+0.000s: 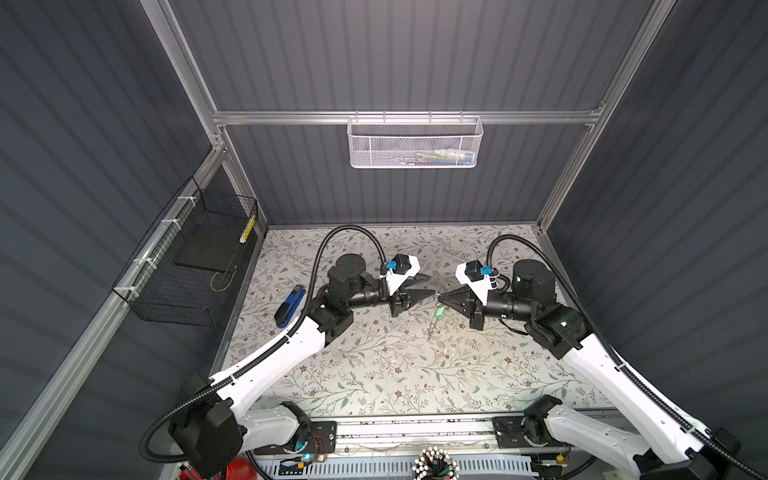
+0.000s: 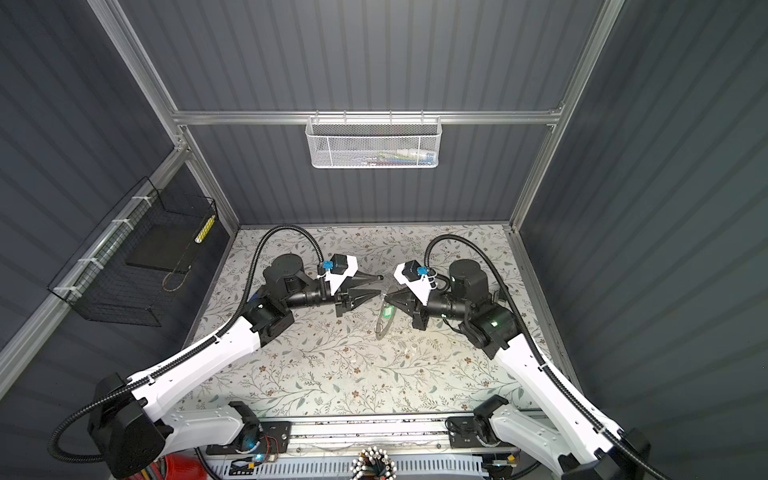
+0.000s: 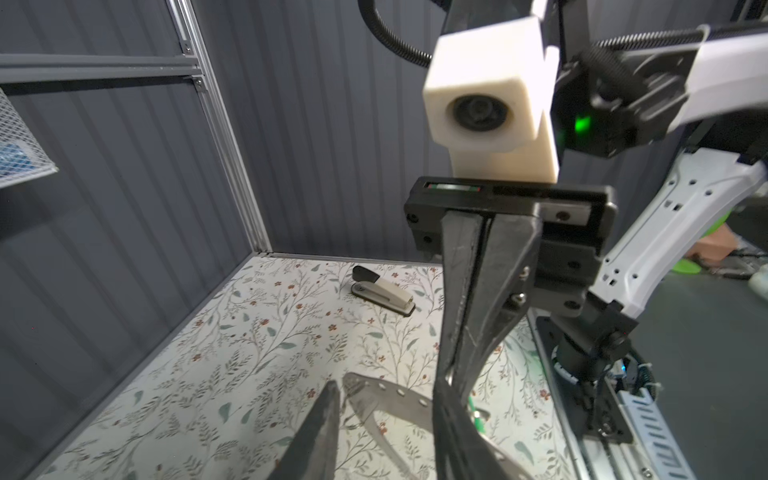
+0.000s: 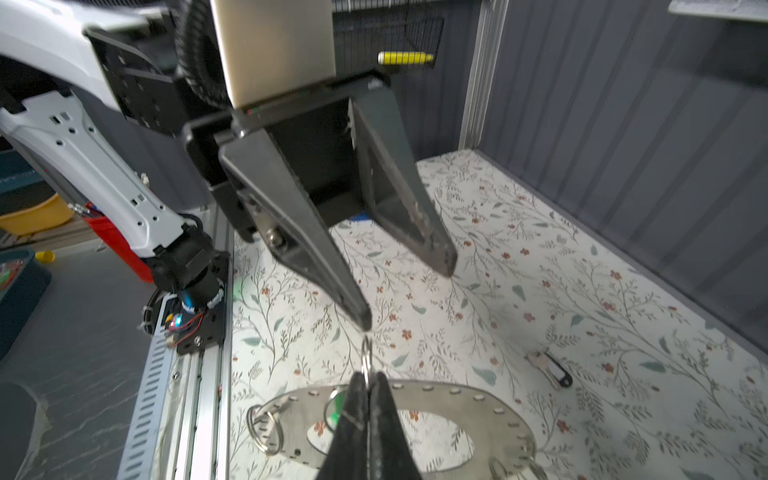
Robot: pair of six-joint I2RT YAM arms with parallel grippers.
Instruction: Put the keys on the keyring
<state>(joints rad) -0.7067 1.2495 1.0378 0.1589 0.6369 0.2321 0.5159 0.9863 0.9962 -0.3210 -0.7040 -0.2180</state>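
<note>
The keyring [image 4: 457, 401], a flat grey ring with small rim holes, hangs above the floral table [image 4: 540, 291]. My right gripper [image 4: 368, 378] is shut on a small wire ring [image 4: 366, 357] at the keyring's rim. A green-tagged key [image 4: 338, 409] shows just behind its fingers and dangles below both gripper tips in both top views [image 1: 439, 311] [image 2: 388, 311]. The black-headed key [image 4: 555, 370] lies on the table, apart from the keyring. My left gripper [image 3: 388, 386] [image 1: 432, 284] is open, with nothing between its fingers, facing the right gripper [image 1: 439, 297] tip to tip.
A blue stapler [image 1: 289, 307] lies at the table's left by the left arm. A grey-white stapler [image 3: 382, 293] sits near the far wall in the left wrist view. A white mesh basket [image 1: 415, 143] hangs on the back wall, and a black wire basket [image 1: 187, 270] on the left wall.
</note>
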